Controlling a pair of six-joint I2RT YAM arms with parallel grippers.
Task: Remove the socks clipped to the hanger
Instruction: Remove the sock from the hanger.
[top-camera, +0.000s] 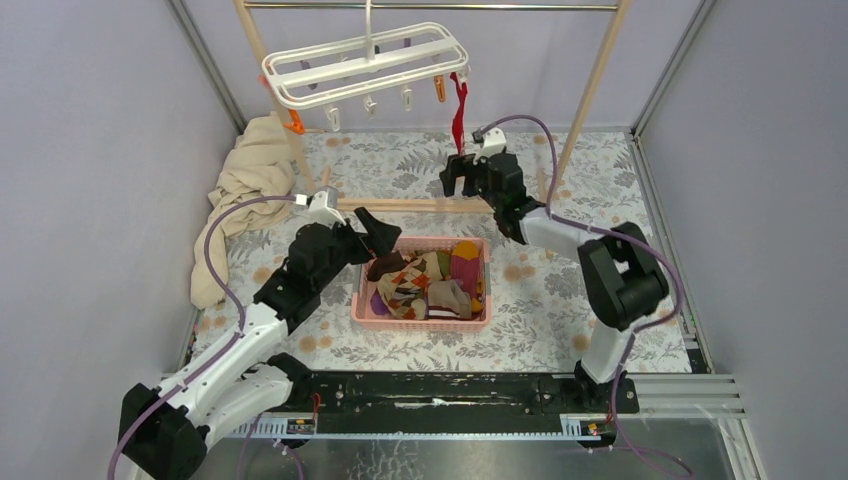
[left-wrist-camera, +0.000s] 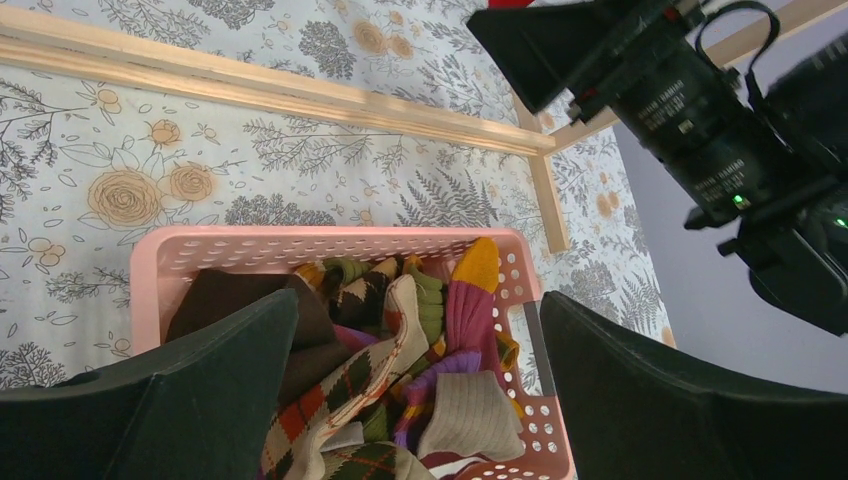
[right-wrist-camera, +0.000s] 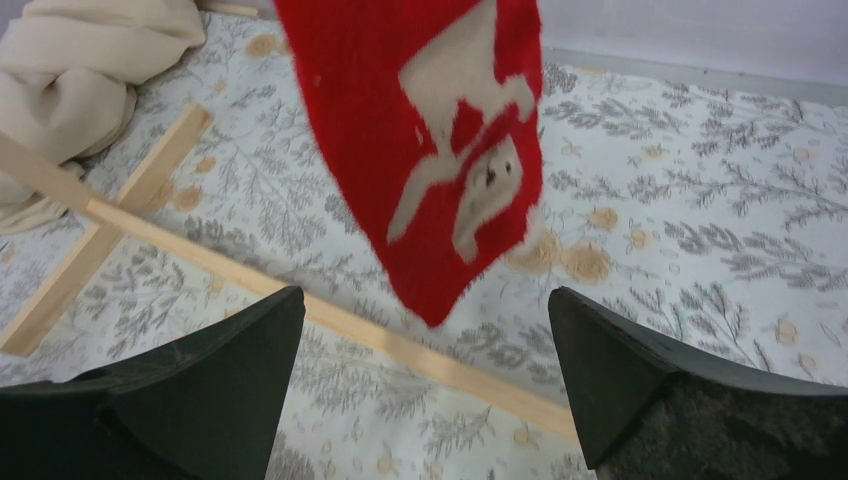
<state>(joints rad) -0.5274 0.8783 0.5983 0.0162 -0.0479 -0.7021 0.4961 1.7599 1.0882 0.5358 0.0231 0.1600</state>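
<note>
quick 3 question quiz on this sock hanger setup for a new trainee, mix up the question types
1. True or false: the hanger has no sock clipped to it.
2. Where is the right gripper?
A. shut on the hanger's hook
B. open, just below the red sock
C. resting on the beige cloth
3. Fill in: the removed socks lie in the pink ___.

Key
1. False: the red sock hangs from a clip at the hanger's right end.
2. B
3. basket
</note>
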